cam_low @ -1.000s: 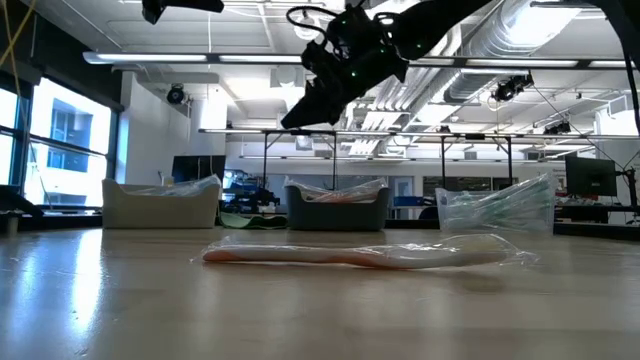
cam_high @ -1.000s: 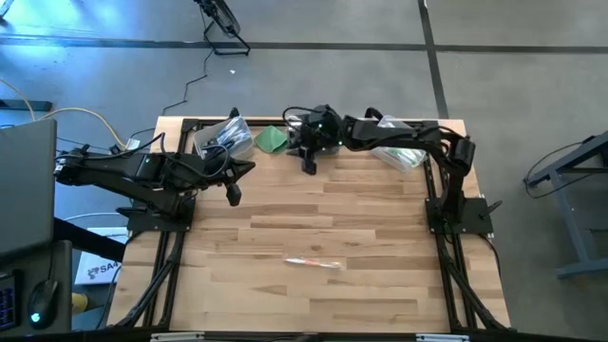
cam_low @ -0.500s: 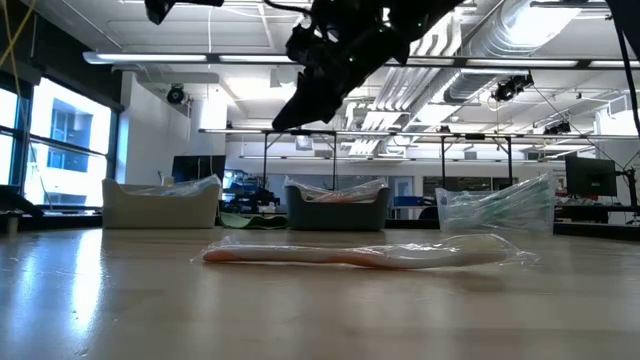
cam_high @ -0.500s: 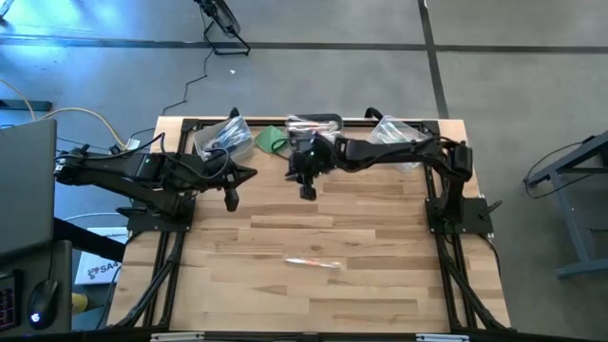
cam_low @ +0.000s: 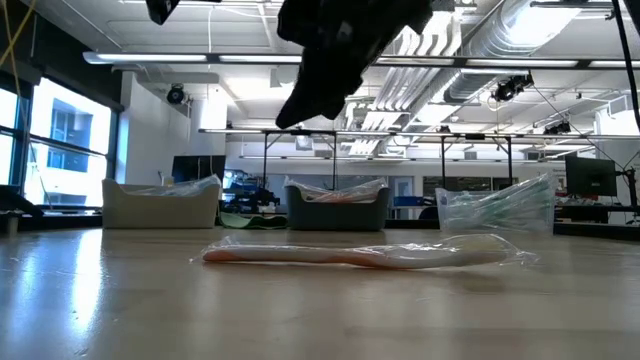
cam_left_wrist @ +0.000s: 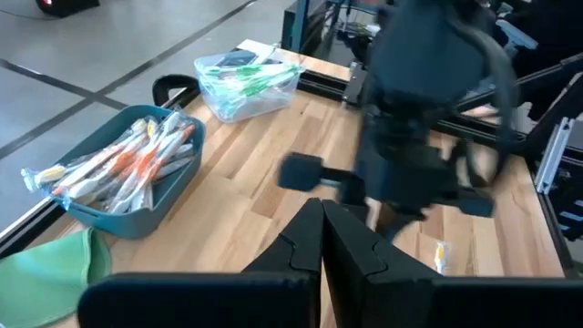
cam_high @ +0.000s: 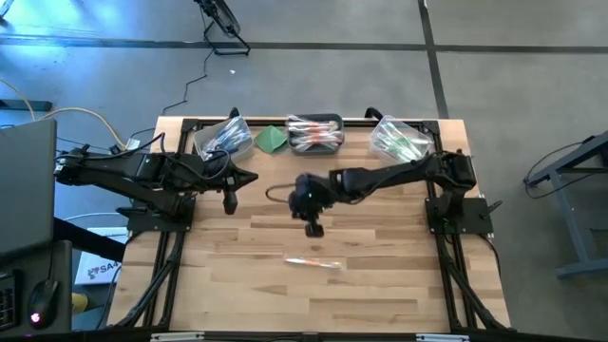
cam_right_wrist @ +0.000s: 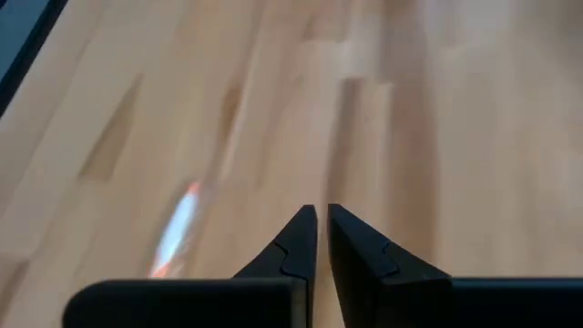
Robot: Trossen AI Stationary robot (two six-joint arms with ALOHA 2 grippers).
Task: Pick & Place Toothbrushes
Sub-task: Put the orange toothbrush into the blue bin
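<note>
The fingers (cam_right_wrist: 314, 239) of the right gripper (cam_high: 313, 226) are seen almost pressed together, a thin slit left between them, with nothing pinched. This gripper is held above the middle of the table (cam_high: 380, 275), over bare wood. One wrapped toothbrush (cam_high: 313, 262) with an orange end is found on the boards just toward 6 o'clock of it, seen in the high view.

The fingers (cam_left_wrist: 321, 239) of the left gripper (cam_high: 229, 201) are pressed together and empty; that arm is held at the table's 9 o'clock side.

Along the 12 o'clock edge three containers are lined up. The dark middle bin (cam_high: 315, 134) is filled with orange-marked toothbrushes in clear wrappers. The clear bin (cam_high: 401, 140) toward 1 o'clock is loaded with green-marked ones. The bin (cam_high: 224, 139) toward 11 o'clock is filled with wrapped sticks with blue marks. A folded green cloth (cam_high: 273, 139) is laid between the 11 o'clock bin and the middle bin.
</note>
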